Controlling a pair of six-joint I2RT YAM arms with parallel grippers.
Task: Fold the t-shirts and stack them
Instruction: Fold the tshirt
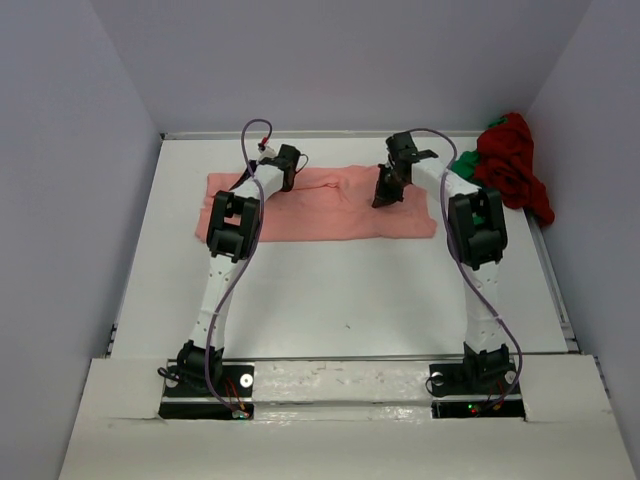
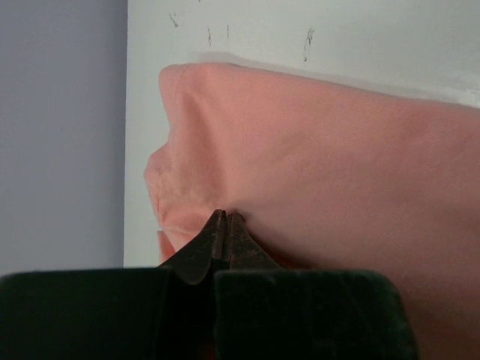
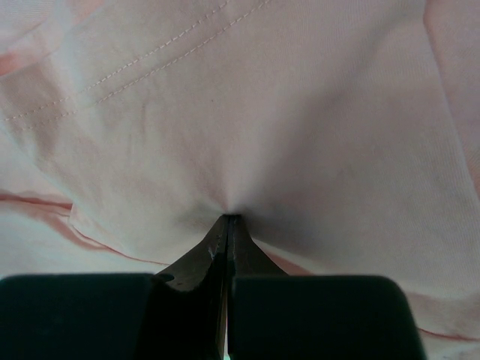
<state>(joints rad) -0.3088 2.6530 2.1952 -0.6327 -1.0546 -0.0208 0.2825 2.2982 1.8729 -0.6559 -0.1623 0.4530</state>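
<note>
The salmon-pink t-shirt lies spread in a wide band across the far half of the table. My left gripper is at its far edge, left of centre. In the left wrist view the left gripper is shut, its tips pinching a rounded fold of the pink t-shirt. My right gripper stands on the cloth right of centre. In the right wrist view the right gripper is shut, and the pink t-shirt puckers into its tips. The dark red t-shirt lies crumpled at the far right, with the green t-shirt peeking out beside it.
The white table is walled by grey panels on the left, back and right. The crumpled shirts sit in the far right corner against the wall. The arm bases stand at the near edge.
</note>
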